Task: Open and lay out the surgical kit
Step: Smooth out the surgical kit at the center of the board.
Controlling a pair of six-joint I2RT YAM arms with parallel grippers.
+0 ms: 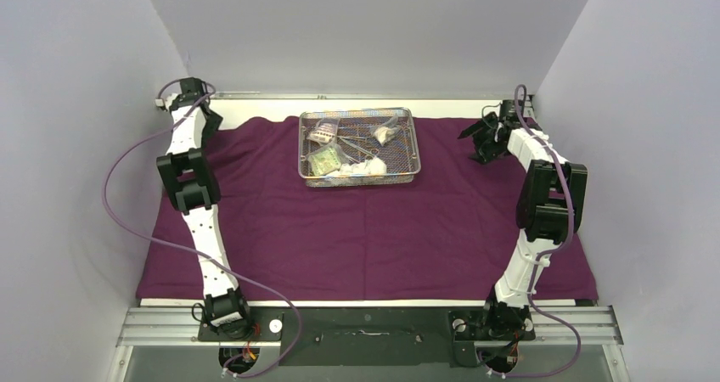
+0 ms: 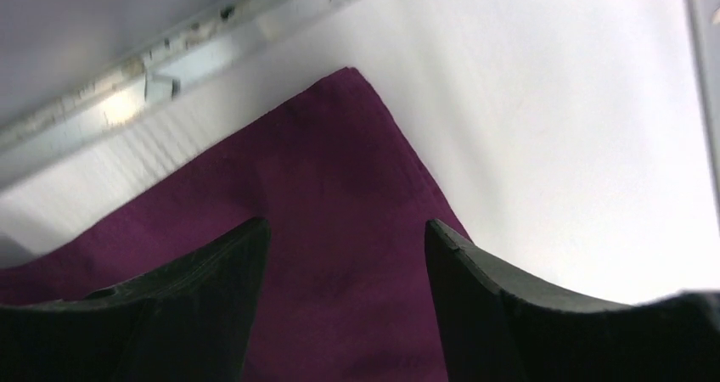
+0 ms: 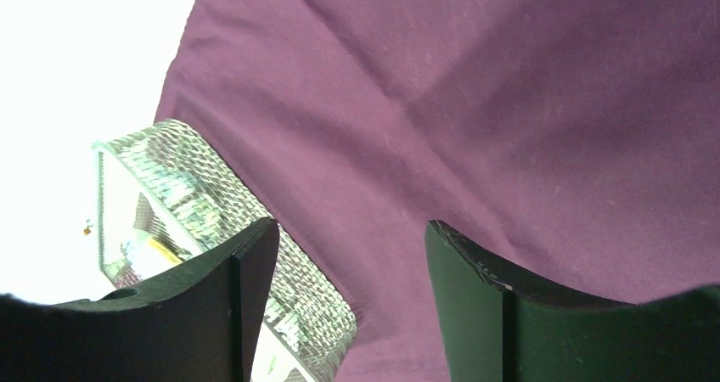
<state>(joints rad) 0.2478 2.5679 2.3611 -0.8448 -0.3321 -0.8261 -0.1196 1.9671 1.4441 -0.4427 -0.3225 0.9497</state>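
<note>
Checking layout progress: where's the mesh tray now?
Top view: the tray sits on the purple cloth at its far edge, centred side to side, nearer the right pincer than the left.

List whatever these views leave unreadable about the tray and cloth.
Top view: contents of the wire-mesh tray are too small to sort; instruments barely show.
Right wrist: tray partly behind a finger, cut by the bottom edge, interior washed out.
Left wrist: only a corner of the purple cloth shows; tray out of frame.
</note>
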